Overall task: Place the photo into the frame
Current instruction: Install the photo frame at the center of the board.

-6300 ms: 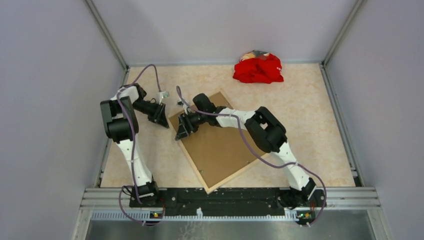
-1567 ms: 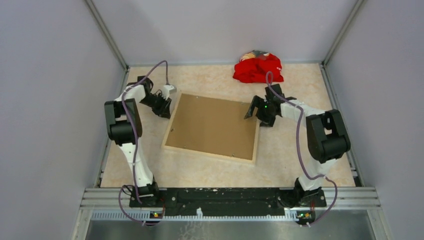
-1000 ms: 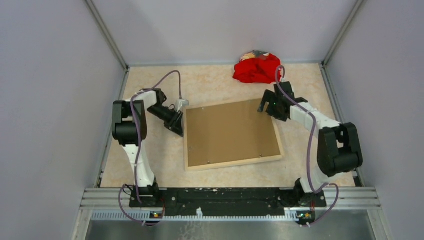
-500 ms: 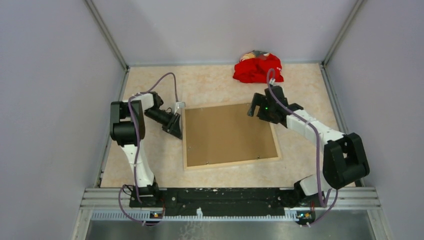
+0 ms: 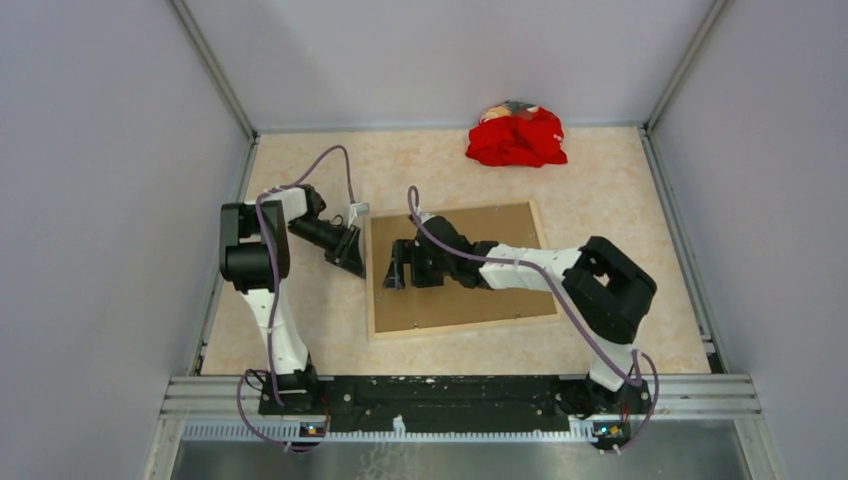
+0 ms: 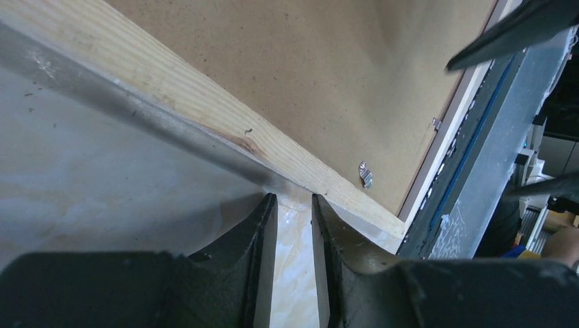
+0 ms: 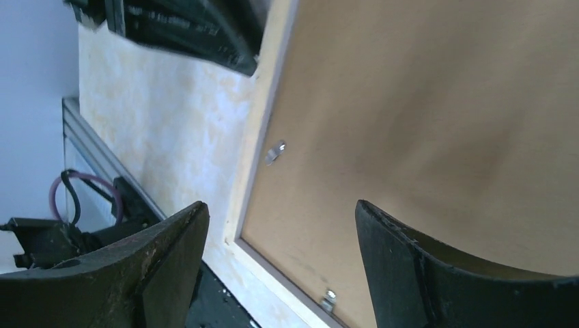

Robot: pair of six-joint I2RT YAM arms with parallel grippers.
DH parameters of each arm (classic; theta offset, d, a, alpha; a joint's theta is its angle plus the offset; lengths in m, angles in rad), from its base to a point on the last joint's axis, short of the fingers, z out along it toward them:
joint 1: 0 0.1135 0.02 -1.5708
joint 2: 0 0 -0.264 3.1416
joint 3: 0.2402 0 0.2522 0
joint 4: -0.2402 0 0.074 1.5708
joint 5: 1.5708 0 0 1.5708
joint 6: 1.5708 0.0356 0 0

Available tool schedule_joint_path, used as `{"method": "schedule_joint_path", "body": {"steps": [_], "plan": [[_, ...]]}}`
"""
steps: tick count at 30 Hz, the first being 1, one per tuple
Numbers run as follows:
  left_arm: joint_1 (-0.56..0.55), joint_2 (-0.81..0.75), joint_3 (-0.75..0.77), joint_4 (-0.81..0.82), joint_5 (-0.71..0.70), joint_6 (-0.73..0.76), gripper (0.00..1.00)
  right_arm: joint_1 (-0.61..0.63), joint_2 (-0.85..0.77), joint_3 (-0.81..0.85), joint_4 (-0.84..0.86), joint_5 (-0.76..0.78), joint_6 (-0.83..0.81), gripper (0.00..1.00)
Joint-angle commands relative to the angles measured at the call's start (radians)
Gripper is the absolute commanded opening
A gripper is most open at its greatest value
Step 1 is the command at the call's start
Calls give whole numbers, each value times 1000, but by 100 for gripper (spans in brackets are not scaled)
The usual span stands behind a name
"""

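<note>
The frame lies back-up on the table, its pale wood rails around a brown backing board. The photo is hidden. My left gripper sits low at the frame's left rail. In the left wrist view its fingertips stand a narrow gap apart with only table between them, just short of the wood rail. My right gripper reaches across the board to its left part. In the right wrist view it is wide open above the board and rail, holding nothing.
A crumpled red cloth lies at the back of the table. Small metal clips sit along the board's edge, one showing in the left wrist view. Grey walls close in on three sides.
My right arm has swung from the frame's far right corner across the board to its left part, jaws slightly wider. The frame settled square; my left gripper barely moved.
</note>
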Motion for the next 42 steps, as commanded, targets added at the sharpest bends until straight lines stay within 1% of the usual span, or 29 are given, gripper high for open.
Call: {"method": "schedule_joint_path", "body": {"steps": [1,5,16,22,32,42], "plan": [[2,-9,-6,34,42,-36,32,48,84,78,145,-90,56,77],[2,-4,-14,60,25,-56,31,71,125,94,169,-132,63,76],[3,3,-11,69,20,-65,30,75,209,114,222,-226,90,75],[2,-2,-2,69,18,-67,30,77,251,139,215,-256,98,74],[2,-5,8,62,21,-68,29,83,263,127,216,-240,107,74],[2,-10,-1,60,17,-56,29,84,294,162,210,-240,107,74]]}}
